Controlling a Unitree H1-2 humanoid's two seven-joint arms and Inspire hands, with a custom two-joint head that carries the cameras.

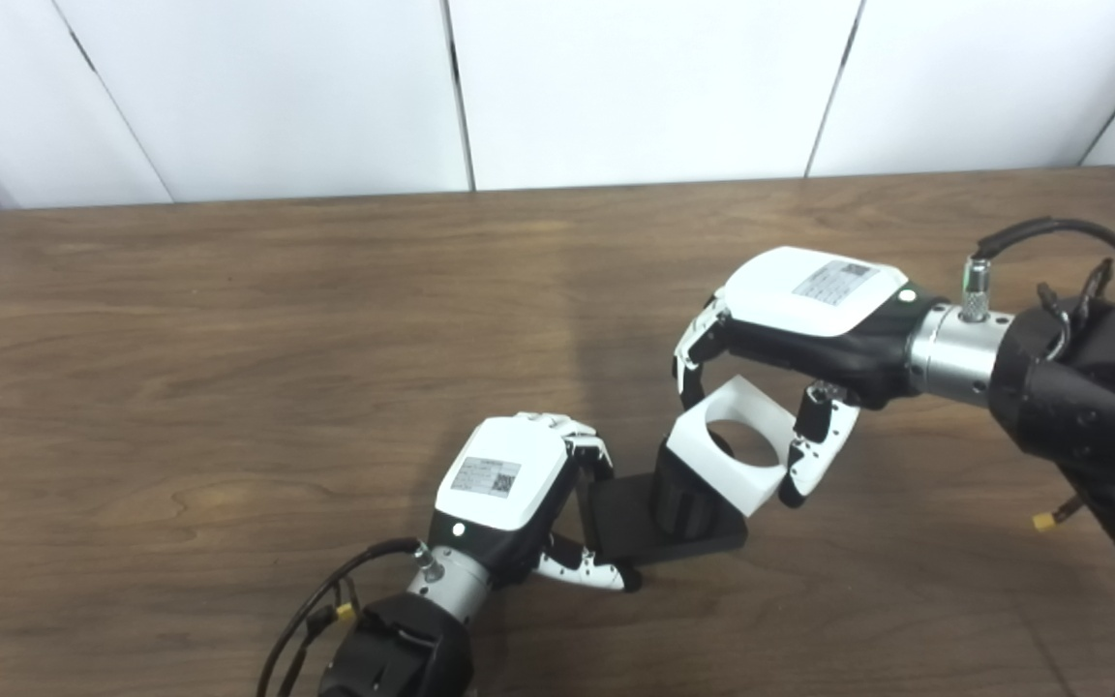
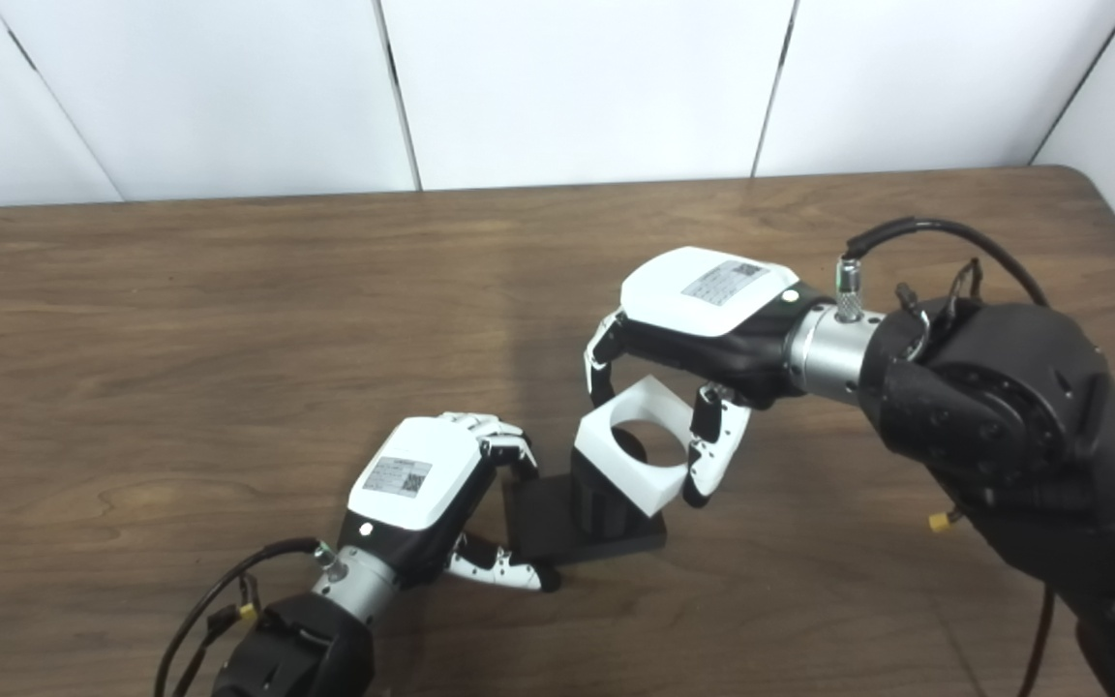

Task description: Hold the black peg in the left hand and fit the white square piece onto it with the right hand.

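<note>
Brown wooden surface (image 1: pixel 228 339), white panelled wall behind. Near the front edge, left hand (image 1: pixel 509 484) lying low, fingers (image 1: pixel 588 451) curled over the near-left edge of the flat base of the black peg (image 1: pixel 683 503), thumb stretched along the front side of the base, base resting flat. Right hand (image 1: pixel 809 319) above and to the right, fingers and thumb clamped on opposite sides of the white square piece (image 1: pixel 727 445). Piece tilted, round hole facing up, lower edge overlapping the top of the upright peg; seated or merely touching, impossible to tell.
</note>
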